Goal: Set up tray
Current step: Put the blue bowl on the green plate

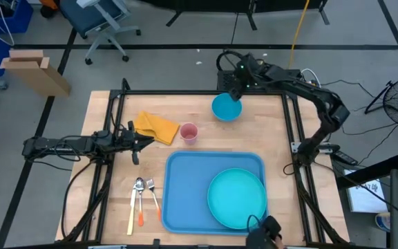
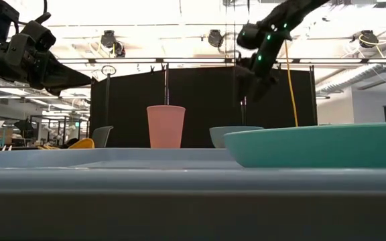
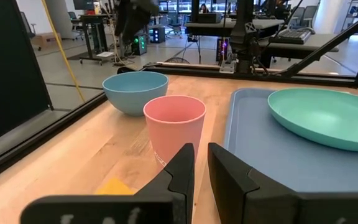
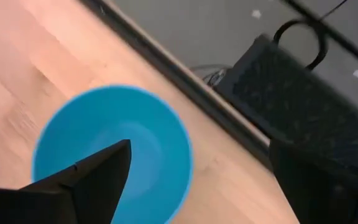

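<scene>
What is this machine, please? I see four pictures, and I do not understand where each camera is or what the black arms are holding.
It is a robot with two dark arms at a wooden table. One camera looks down from above, one looks level across the tabletop, and one sits on each wrist. On the table lie a light-blue tray carrying a teal plate, a pink cup, a blue bowl, a yellow cloth and cutlery. The right gripper hangs over the bowl with jaws wide apart. The left gripper waits near the cloth, jaws nearly together. Neither holds anything.
</scene>
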{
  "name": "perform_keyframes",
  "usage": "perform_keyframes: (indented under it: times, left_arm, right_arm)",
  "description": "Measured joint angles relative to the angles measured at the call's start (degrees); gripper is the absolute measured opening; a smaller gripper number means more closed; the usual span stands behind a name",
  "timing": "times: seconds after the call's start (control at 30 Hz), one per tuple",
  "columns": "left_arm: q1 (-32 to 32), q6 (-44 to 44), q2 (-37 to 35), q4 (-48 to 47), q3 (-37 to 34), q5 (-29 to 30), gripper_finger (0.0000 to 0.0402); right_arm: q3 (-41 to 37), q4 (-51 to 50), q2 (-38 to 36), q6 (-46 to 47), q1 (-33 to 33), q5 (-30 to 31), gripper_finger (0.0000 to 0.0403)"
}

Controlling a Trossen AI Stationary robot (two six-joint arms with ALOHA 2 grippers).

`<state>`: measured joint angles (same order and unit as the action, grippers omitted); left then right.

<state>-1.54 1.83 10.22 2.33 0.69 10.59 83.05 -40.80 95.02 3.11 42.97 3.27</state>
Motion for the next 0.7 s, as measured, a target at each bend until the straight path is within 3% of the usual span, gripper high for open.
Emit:
perform_keyframes:
  times: [0.7]
  left_arm:
    - [0.02,0.94,0.02,-0.02,-0.02,0.0,0.0049]
  right_arm:
    - [-0.06,-3.7,12.13,-3.97,0.18,-0.59,0.0366]
